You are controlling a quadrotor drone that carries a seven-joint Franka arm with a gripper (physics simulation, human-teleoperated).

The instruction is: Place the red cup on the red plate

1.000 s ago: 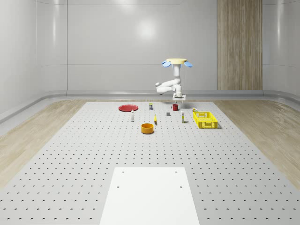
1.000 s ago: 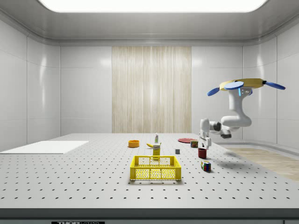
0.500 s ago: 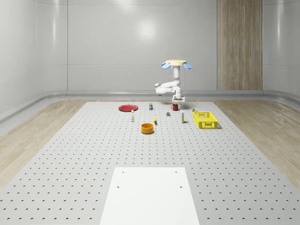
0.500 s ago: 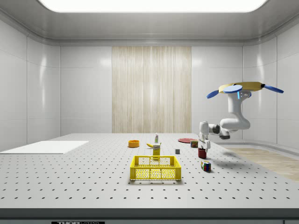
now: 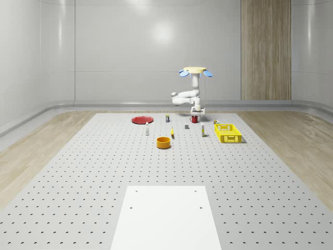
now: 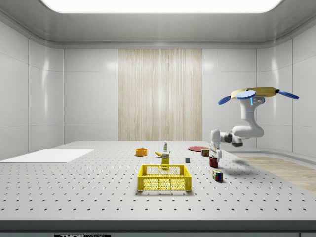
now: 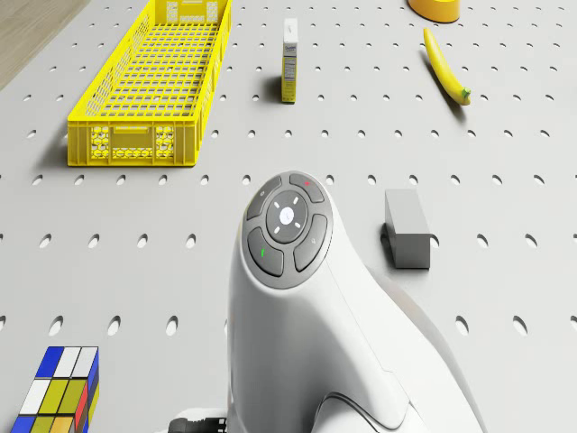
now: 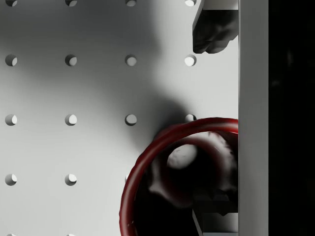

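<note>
The red cup (image 5: 194, 119) stands upright on the perforated table, well to the whole-scene view's right of the flat red plate (image 5: 141, 120). The drone (image 5: 196, 70) hovers above and behind the cup, its white arm bent down to it. My gripper (image 5: 197, 113) points straight down at the cup's top. In the side view the gripper (image 6: 215, 154) sits directly over the cup (image 6: 213, 162), with the plate (image 6: 196, 148) farther back. Through the wrist view, my gripper (image 8: 214, 123) is open and straddles the cup (image 8: 167, 196) rim: one finger (image 8: 212, 34) outside, the other inside.
A grey block (image 7: 407, 227) and a Rubik's cube (image 7: 59, 388) lie close to the cup. Farther off are a yellow basket (image 7: 149, 81), a carton (image 7: 290, 59), a banana (image 7: 444, 65) and an orange bowl (image 5: 164, 142). A white panel (image 5: 166, 216) covers the table's near end.
The drone has sunk slightly and shifted a little, and the gripper has come down from just above the cup to its rim. The cup and the plate have not moved.
</note>
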